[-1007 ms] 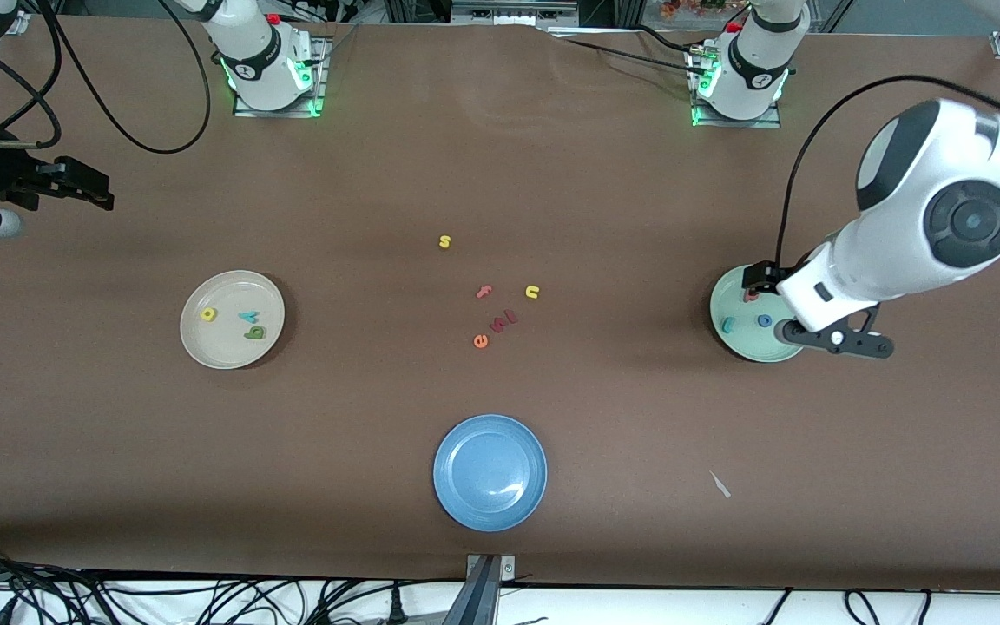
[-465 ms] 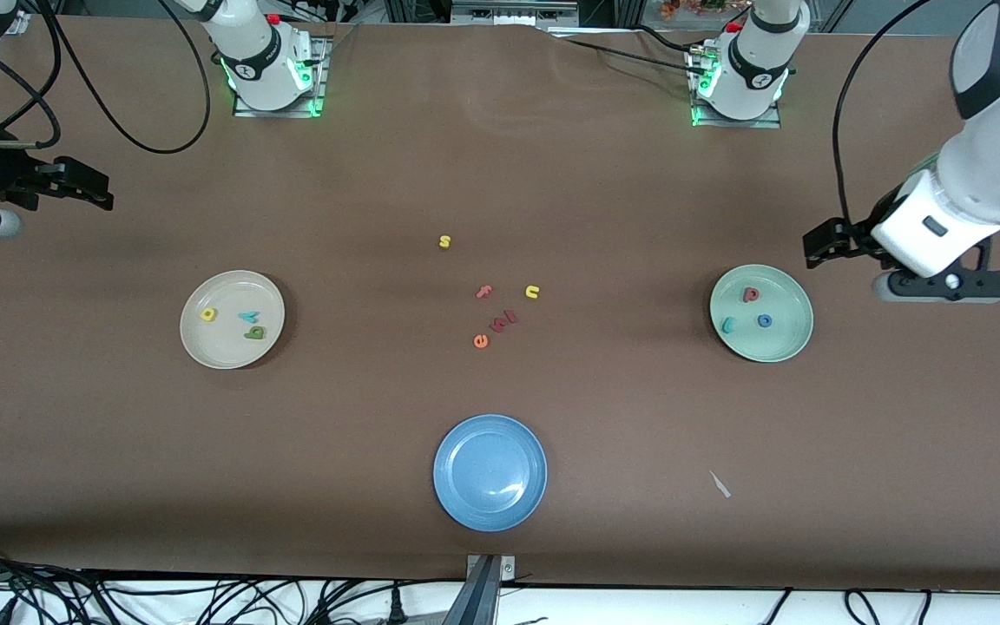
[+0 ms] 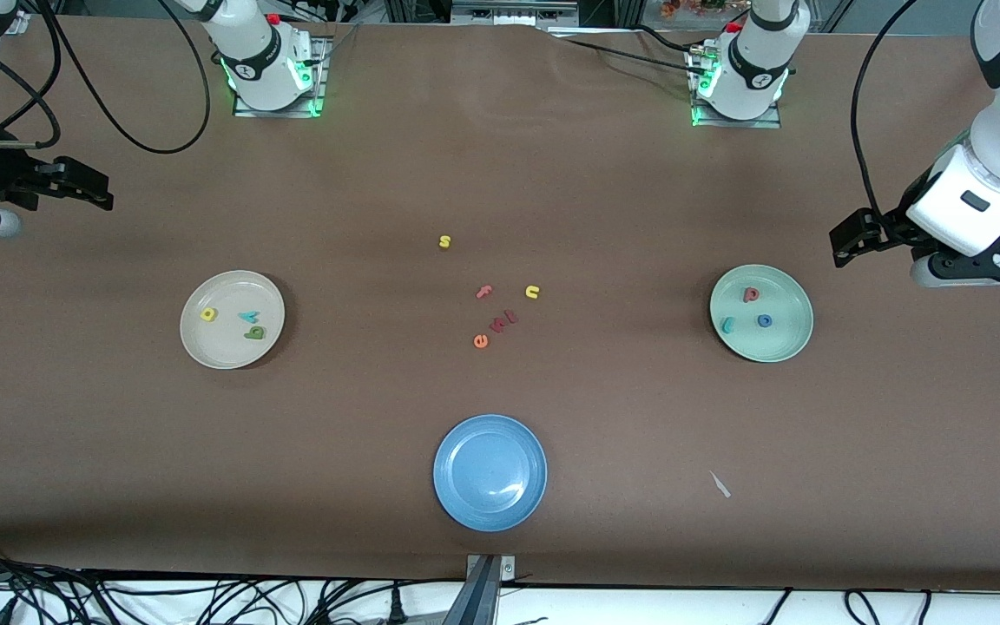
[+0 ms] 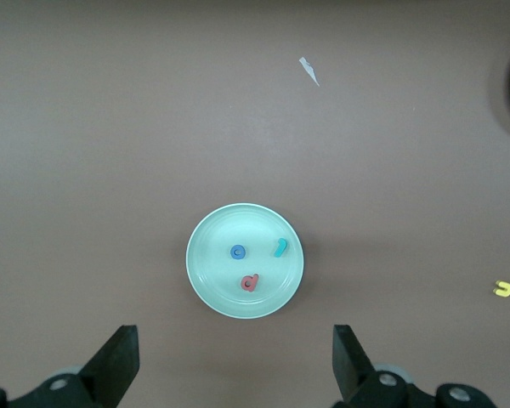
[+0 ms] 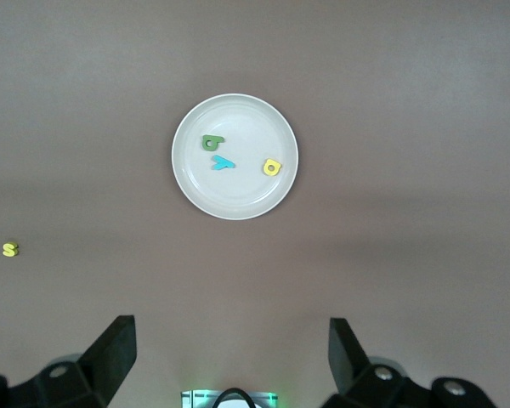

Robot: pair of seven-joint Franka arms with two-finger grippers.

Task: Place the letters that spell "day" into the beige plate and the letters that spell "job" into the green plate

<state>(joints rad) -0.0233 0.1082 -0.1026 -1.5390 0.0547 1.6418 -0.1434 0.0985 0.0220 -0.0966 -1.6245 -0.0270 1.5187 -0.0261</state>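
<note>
A: Which step is this?

B: The sorting looks finished. The green "d", yellow "a" and teal-blue "y" lie in the beige plate; the teal "j", blue "o" and dark pink "b" lie in the green plate.

A: And the hands?

B: The left hand hangs spread and empty over the desk just beside the green plate. The right hand waits, spread, at the right arm's end.

A: Next?

B: I judge nothing needs grasping; the leftover letters stay put.
</note>
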